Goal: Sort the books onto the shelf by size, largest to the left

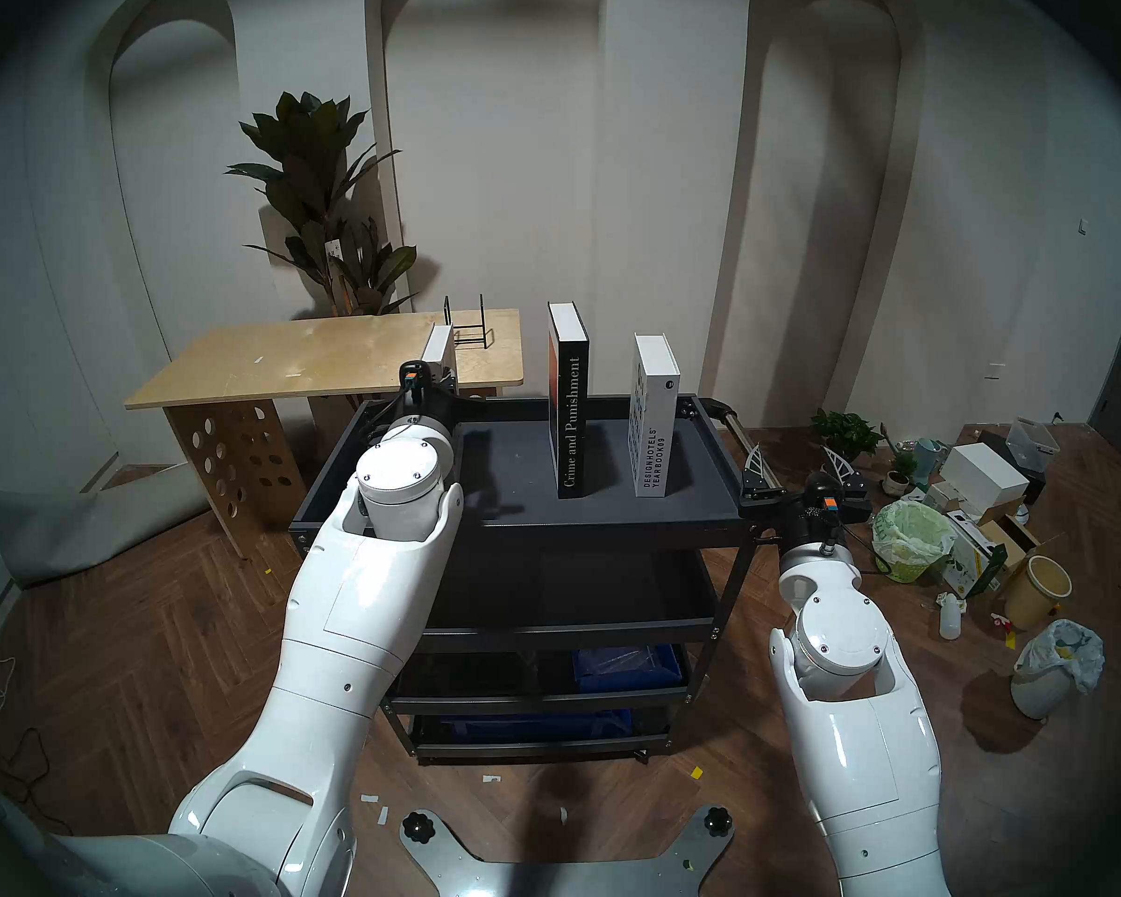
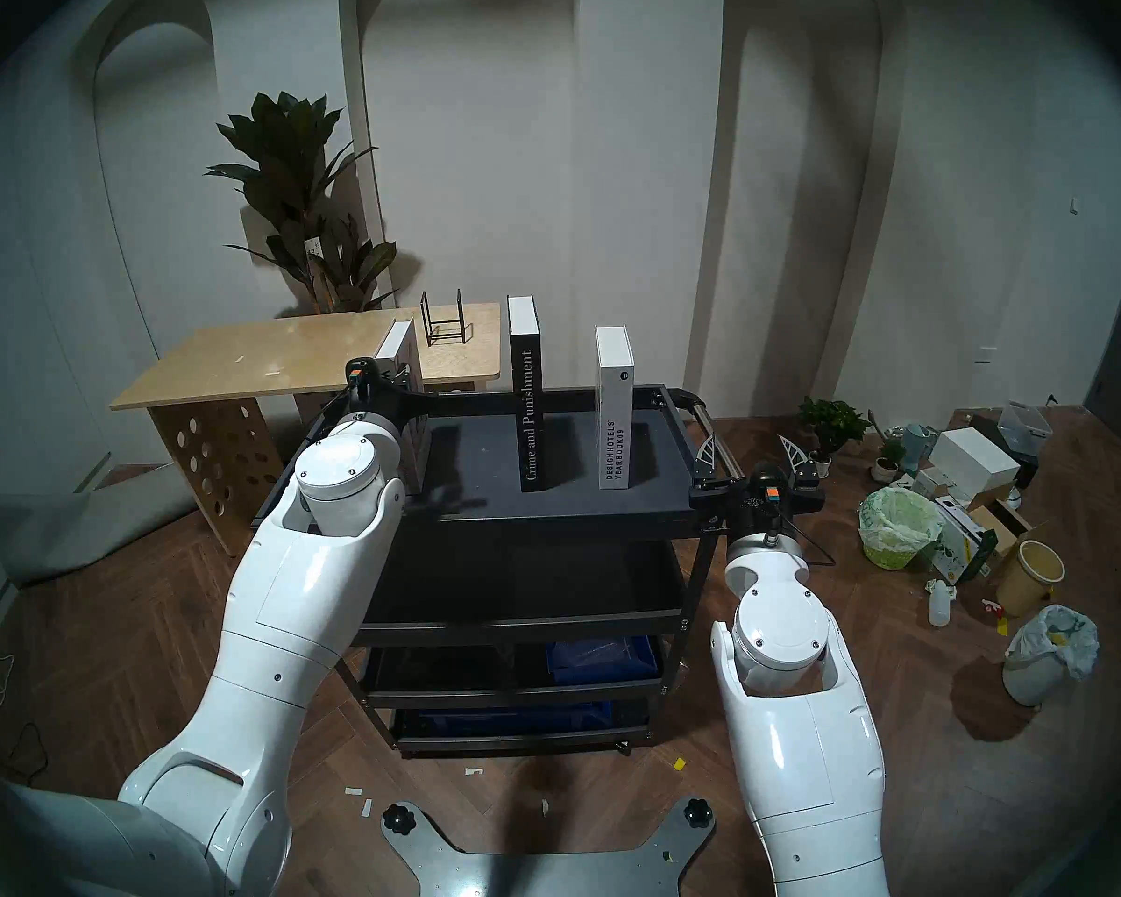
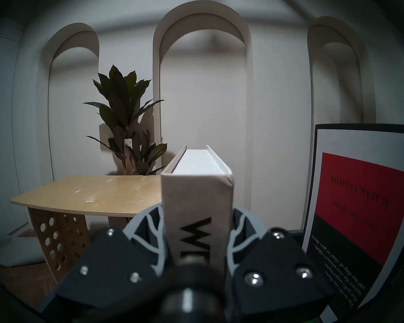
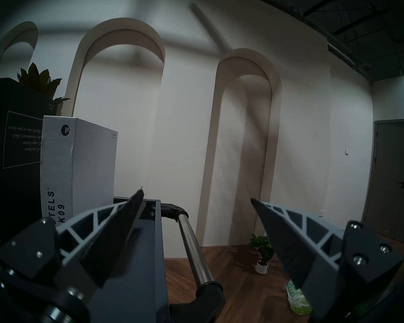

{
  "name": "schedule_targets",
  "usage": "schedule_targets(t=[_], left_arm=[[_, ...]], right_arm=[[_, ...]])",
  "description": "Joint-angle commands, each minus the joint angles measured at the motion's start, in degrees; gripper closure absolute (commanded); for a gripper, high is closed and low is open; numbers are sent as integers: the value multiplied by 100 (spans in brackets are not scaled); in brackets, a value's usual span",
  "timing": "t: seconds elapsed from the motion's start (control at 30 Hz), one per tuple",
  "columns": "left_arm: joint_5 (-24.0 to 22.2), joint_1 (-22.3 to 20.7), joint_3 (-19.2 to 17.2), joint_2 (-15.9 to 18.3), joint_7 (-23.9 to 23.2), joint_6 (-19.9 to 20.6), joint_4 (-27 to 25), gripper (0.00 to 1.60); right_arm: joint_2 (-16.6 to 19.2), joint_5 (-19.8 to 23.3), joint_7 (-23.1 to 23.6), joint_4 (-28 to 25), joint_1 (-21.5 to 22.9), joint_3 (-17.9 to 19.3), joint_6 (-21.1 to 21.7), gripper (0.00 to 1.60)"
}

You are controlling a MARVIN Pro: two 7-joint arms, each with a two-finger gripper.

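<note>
Left gripper (image 3: 197, 250) clamped on thin grey-white "WELCOME" hardback (image 3: 196, 199), upright over dark grey cart-top tray's (image 1: 512, 488) left end. Mid-tray: tall black "Crime and Punishment" book (image 1: 571, 417); rightward, shorter white "DESIGN HOTELS YEARBOOK 09" book (image 1: 653, 417). Right gripper (image 4: 196, 196) gaping, empty, beside steel cart handle (image 4: 194, 243).

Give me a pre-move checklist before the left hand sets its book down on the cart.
1. Left hand shut on grey book: ok.
2. Grey book upright: ok.
3. Black book upright on the tray: ok.
4. White book upright, right of black, with a gap: ok.
5. Order fits with grey at far left: not ok; black is tallest.
6. Right hand open, holding nothing, off the tray's right edge: ok.
</note>
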Motion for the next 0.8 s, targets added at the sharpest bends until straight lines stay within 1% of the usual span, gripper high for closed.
schedule_targets(t=[0.0, 0.57, 0.6, 0.63, 0.7, 0.73, 0.77], left_arm=[[-25, -213, 18, -110, 16, -27, -132, 160], [-31, -277, 21, -232, 63, -4, 30, 160], [-31, -284, 20, -234, 58, -7, 46, 155], [-31, -290, 19, -236, 58, -9, 58, 141], [-34, -297, 13, -244, 65, -3, 72, 132], [-35, -300, 11, -246, 68, 1, 76, 110], [-38, -301, 8, -251, 75, 7, 77, 104]], right_arm=[[1, 6, -20, -89, 71, 9, -74, 0], [18, -8, -93, -76, 60, 11, -88, 0], [19, -6, -94, -74, 61, 11, -91, 0], [19, -4, -94, -73, 62, 12, -92, 0], [20, -4, -96, -70, 65, 12, -93, 0], [21, -4, -97, -69, 67, 12, -92, 0], [22, -4, -97, -68, 70, 13, -92, 0]])
